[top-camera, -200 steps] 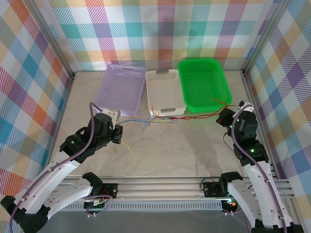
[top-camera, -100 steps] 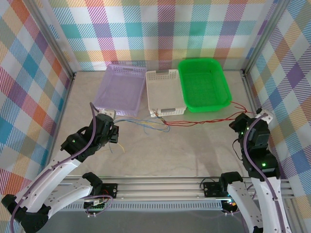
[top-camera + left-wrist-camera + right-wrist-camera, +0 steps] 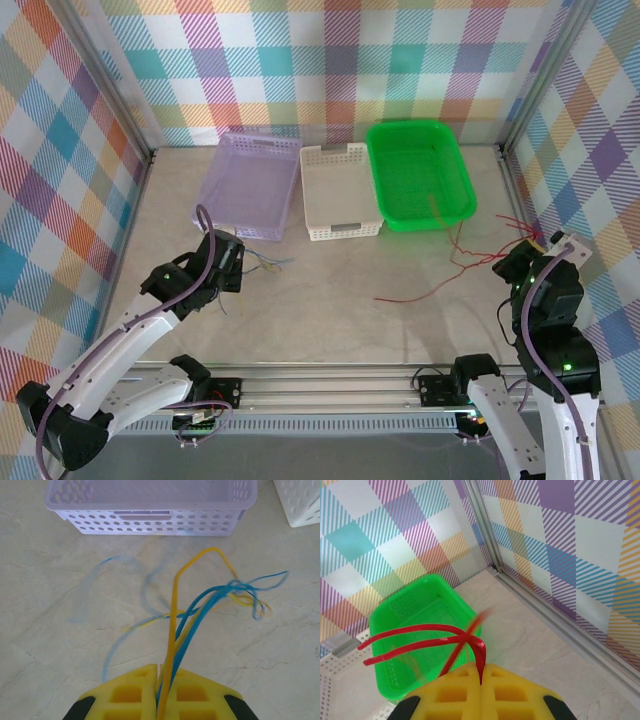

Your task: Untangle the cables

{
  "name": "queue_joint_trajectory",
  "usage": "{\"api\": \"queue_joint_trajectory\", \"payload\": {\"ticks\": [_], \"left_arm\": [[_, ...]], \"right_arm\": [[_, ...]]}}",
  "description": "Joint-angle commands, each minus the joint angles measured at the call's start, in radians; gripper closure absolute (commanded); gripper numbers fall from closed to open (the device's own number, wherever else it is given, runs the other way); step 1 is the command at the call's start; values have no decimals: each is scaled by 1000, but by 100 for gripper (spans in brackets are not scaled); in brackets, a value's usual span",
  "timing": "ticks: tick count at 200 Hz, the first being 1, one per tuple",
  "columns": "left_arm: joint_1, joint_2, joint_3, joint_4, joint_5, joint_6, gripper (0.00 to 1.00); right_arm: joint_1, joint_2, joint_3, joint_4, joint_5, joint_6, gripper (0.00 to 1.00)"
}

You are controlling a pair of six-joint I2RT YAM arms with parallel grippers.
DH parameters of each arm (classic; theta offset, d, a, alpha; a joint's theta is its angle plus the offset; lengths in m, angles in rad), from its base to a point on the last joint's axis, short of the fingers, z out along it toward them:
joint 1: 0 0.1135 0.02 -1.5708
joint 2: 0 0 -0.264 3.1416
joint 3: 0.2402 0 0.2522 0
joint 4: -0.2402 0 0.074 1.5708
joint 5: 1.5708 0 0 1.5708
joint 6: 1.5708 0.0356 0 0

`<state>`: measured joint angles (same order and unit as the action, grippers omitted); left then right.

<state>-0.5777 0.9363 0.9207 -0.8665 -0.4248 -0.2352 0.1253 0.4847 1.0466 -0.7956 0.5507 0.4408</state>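
Overhead, the blue and yellow cables (image 3: 262, 262) trail from the left gripper (image 3: 234, 270), just in front of the purple basket (image 3: 250, 185). The red cables (image 3: 410, 293) straggle over the table from the right gripper (image 3: 530, 250), below the green basket (image 3: 465, 190). A second ago red ran across to the left bundle before the white basket (image 3: 338, 195); now the two lots lie well apart. Left wrist: jaws pressed together on fine blue and yellow strands that curl toward the purple basket. Right wrist: jaws closed on looping red strands, with the green basket beyond.
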Motion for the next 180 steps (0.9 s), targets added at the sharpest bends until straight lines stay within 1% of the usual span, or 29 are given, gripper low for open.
{"api": "queue_joint_trajectory", "payload": {"ticks": [1, 7, 18, 49, 84, 109, 129, 144, 161, 180], "left_arm": [[10, -2, 16, -8, 37, -6, 100], [10, 1, 16, -6, 50, -4, 100], [10, 5, 13, 3, 87, 3, 100], [10, 16, 7, 34, 220, 22, 100], [9, 36, 16, 72, 353, 30, 100], [7, 88, 56, 95, 445, 15, 100], [3, 155, 109, 106, 517, 3, 92], [-4, 197, 156, 108, 540, 0, 87], [-8, 254, 212, 108, 575, 7, 86], [-8, 326, 268, 108, 589, 24, 86]], "right_arm": [[-1, -6, 27, -18, -76, -58, 100], [0, -6, 31, -17, -91, -61, 100], [3, -12, 29, 19, -174, -85, 100], [3, 9, 29, 90, -486, -78, 100], [4, 64, 26, 153, -699, -37, 100], [4, 103, 11, 187, -769, -12, 100], [3, 127, 0, 215, -817, -1, 100], [4, 145, -8, 235, -841, 2, 100], [4, 165, -11, 253, -859, 1, 100], [4, 190, -15, 263, -865, 2, 100]]}}
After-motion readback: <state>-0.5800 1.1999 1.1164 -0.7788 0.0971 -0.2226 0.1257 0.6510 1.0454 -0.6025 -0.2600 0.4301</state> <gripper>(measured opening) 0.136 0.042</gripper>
